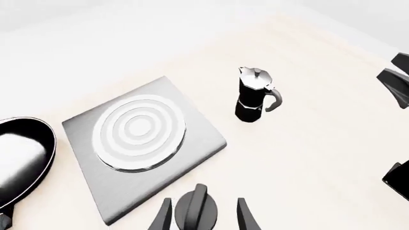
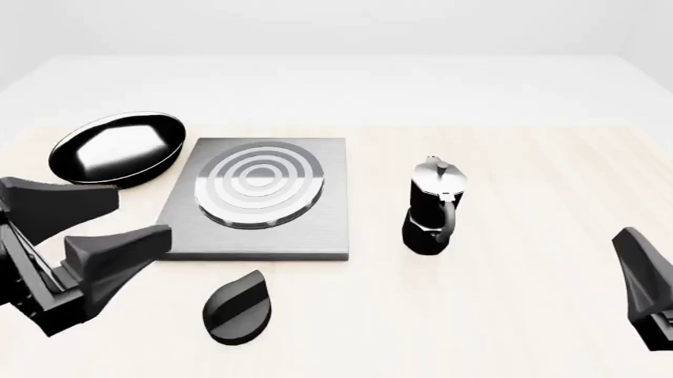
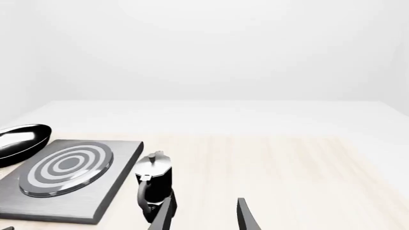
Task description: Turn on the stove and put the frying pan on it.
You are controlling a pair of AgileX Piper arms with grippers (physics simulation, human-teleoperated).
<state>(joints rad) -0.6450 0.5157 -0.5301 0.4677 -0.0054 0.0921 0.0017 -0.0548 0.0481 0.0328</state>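
The stove [image 2: 263, 228] is a grey slab with silver rings, left of the table's middle. Its black teardrop knob [image 2: 238, 307] lies in front of it. The frying pan [image 2: 118, 150] sits on the table at the stove's far left corner, with its handle hidden. My left gripper [image 2: 142, 217] is open, left of the knob and apart from it. In the left wrist view the knob [image 1: 196, 209] shows between the open fingers [image 1: 246, 216], beside the stove [image 1: 160, 167] and pan [image 1: 22, 158]. My right gripper [image 3: 204, 216] is open and empty, at the right edge of the front view [image 2: 644, 285].
A black moka pot [image 2: 433, 206] stands upright right of the stove. It also shows in the left wrist view [image 1: 254, 96] and the right wrist view [image 3: 154, 184]. The right wrist view also shows the stove [image 3: 64, 177] and the pan [image 3: 19, 139].
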